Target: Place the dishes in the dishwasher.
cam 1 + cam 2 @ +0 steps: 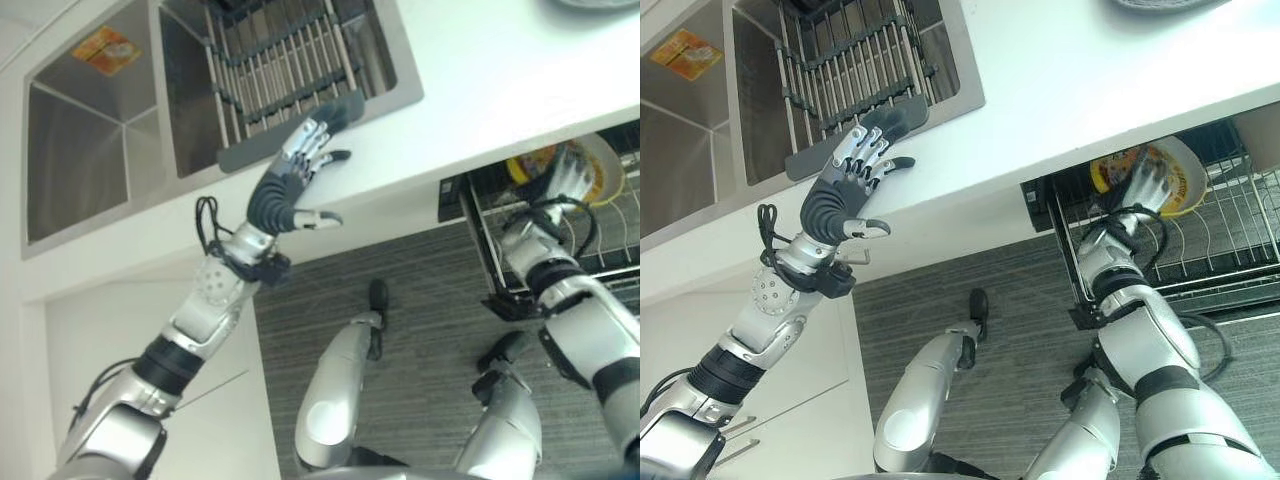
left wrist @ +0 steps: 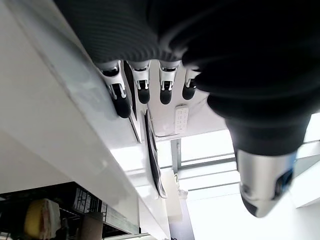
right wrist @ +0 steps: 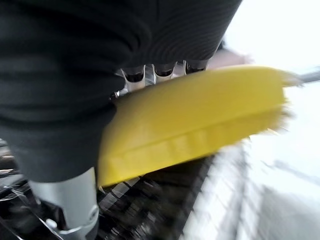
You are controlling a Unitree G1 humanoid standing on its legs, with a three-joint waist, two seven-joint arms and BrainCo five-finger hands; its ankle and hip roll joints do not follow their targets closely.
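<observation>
Fingers of right hand let go of yellow plate over dishwasher rack; left hand relaxed above white counter.

Kitchen, white countertop with a steel double sink, wire drying rack in one basin, open dishwasher rack under the counter, white cabinet fronts

A sink is set into the counter at the left, with a wire rack inside its right basin. Below the counter's front edge, to the right, the dishwasher rack stands pulled out, a plate in it.
</observation>
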